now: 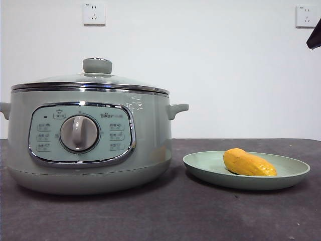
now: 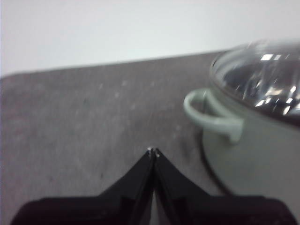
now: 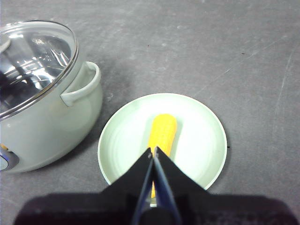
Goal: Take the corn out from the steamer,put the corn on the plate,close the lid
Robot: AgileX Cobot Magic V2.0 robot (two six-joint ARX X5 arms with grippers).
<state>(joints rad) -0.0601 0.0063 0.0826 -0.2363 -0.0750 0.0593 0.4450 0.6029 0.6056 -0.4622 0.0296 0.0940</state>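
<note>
The sage-green steamer (image 1: pixel 85 145) stands at the left of the front view with its glass lid (image 1: pixel 93 80) seated on the rim. The yellow-orange corn (image 1: pixel 248 163) lies on the pale green plate (image 1: pixel 291 173) to the steamer's right. My right gripper (image 3: pixel 153 152) is shut and empty, held high above the plate (image 3: pixel 201 140) and the corn (image 3: pixel 163 131); it shows as a black tip (image 1: pixel 314 37) at the top right corner. My left gripper (image 2: pixel 153 151) is shut and empty above bare table, beside the steamer's side handle (image 2: pixel 211 117) and apart from it.
The dark grey table (image 1: pixel 160 216) runs under everything. A white wall with two sockets (image 1: pixel 94 13) stands behind. The steamer (image 3: pixel 42 108) and its lid (image 3: pixel 33 61) sit close beside the plate in the right wrist view.
</note>
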